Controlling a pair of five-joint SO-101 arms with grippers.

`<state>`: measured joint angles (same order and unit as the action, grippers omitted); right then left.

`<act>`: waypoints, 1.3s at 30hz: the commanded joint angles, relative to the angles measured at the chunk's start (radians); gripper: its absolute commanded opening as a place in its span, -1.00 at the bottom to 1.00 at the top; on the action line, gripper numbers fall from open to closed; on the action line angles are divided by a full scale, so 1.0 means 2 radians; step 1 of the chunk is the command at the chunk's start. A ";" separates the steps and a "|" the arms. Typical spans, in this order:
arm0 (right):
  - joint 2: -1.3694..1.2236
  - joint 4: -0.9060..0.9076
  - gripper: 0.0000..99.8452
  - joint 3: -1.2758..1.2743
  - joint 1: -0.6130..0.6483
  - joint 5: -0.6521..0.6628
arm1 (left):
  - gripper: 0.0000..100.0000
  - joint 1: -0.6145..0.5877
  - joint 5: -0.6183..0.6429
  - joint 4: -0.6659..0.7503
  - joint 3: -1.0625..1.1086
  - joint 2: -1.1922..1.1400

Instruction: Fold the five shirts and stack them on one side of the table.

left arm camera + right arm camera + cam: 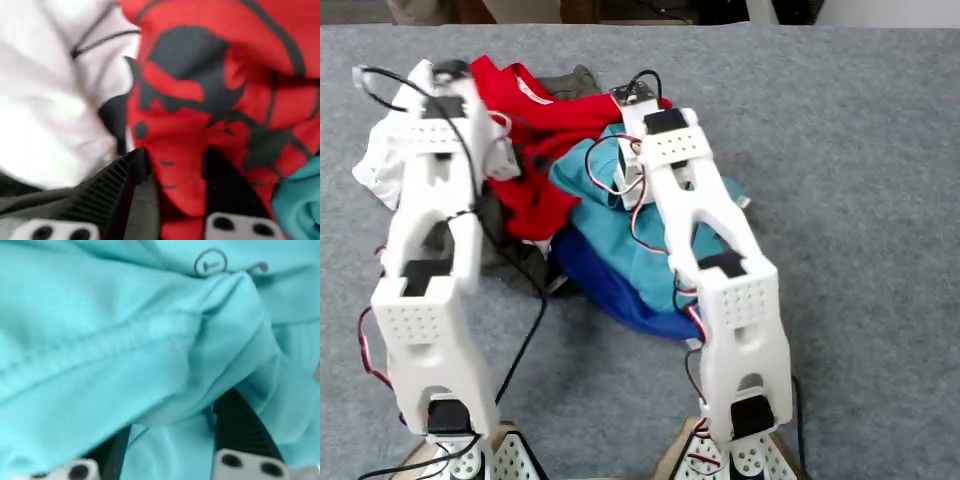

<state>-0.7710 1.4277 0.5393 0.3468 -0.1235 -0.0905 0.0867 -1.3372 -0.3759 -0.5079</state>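
Several shirts lie in a heap at the back of the grey table (860, 200): white (382, 160), red (535, 130), teal (610, 215), blue (610, 288) and dark olive (510, 255). My left gripper (452, 78) sits at the heap's far left, where white meets red. In its wrist view the left gripper (177, 160) is open, with a fold of the red shirt (200, 90) with black print between its fingers. My right gripper (636, 97) is over the teal cloth. The right gripper (177, 420) is open and pressed into the teal shirt (125, 340), which bulges between its fingers.
Bare grey felt spreads over the table's whole right side (860, 300) and the front between the arm bases (590, 400). Loose black and red cables (530, 330) run along both arms. The white shirt (45, 115) and a bit of teal (300, 200) flank the red one.
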 commanded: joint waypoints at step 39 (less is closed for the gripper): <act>-0.089 0.131 -0.98 0.381 -0.304 0.105 | -0.96 -0.262 -0.068 0.122 -0.058 0.026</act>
<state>-0.9628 1.6824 1.2482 -0.2839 0.0775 -0.6122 -0.0453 -1.0687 -0.4342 -0.5079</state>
